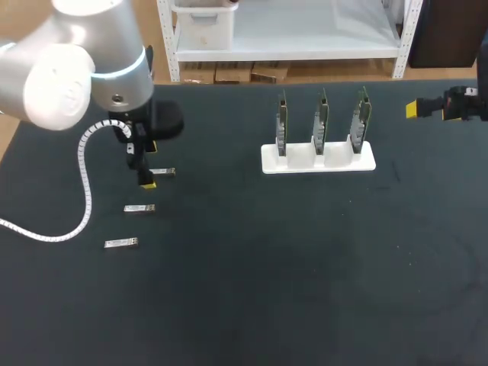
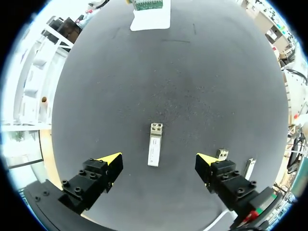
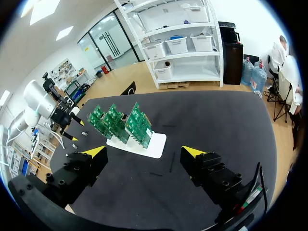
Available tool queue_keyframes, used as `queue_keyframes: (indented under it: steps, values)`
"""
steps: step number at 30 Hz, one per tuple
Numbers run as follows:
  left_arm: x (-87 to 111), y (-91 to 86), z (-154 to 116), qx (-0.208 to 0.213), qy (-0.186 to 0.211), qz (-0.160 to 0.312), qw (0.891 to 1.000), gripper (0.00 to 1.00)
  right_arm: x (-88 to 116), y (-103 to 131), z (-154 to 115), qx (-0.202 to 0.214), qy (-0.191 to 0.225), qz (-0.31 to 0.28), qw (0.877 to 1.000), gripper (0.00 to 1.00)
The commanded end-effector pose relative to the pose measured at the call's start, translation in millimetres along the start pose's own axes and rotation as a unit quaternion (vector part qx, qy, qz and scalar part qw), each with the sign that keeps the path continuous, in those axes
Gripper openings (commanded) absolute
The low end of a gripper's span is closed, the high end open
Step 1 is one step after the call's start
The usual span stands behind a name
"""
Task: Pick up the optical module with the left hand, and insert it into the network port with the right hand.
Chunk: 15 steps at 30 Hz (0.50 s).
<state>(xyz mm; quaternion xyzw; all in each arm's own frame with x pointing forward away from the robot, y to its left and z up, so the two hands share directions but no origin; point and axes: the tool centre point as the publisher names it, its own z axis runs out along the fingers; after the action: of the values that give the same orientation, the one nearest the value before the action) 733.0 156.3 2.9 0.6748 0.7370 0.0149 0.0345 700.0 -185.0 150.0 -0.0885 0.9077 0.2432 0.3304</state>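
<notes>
The left hand (image 2: 159, 160) is held wide open above the bench (image 1: 267, 290), with the optical module (image 2: 154, 147) lying flat between its fingertips, not yet gripped. A second module (image 1: 139, 207) and a third module (image 1: 121, 243) lie near — either could be knocked if the hand is lowered askew. The slim body could also be twisted or squeezed out by an uneven close. Three green boards (image 1: 321, 122) are stood upright in the white holder (image 1: 318, 162) — one per slot. The right hand (image 3: 144, 153), likewise wide open and empty, is seen well apart.
</notes>
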Motion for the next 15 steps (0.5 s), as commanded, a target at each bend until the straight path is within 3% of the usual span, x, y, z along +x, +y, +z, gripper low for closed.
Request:
queue_keyframes:
  steps: [1, 15]
  values:
    - [-4.2, 2.3, 4.2, 0.003, 0.003, 0.002, 1.0, 1.0, 0.0, 0.0, 0.0, 0.0, 0.0, 0.0, 1.0, 1.0]
    - [5.9, 6.4, 7.8, -0.004, 0.019, -0.014, 1.0, 1.0, 0.0, 0.0, 0.0, 0.0, 0.0, 0.0, 1.0, 1.0]
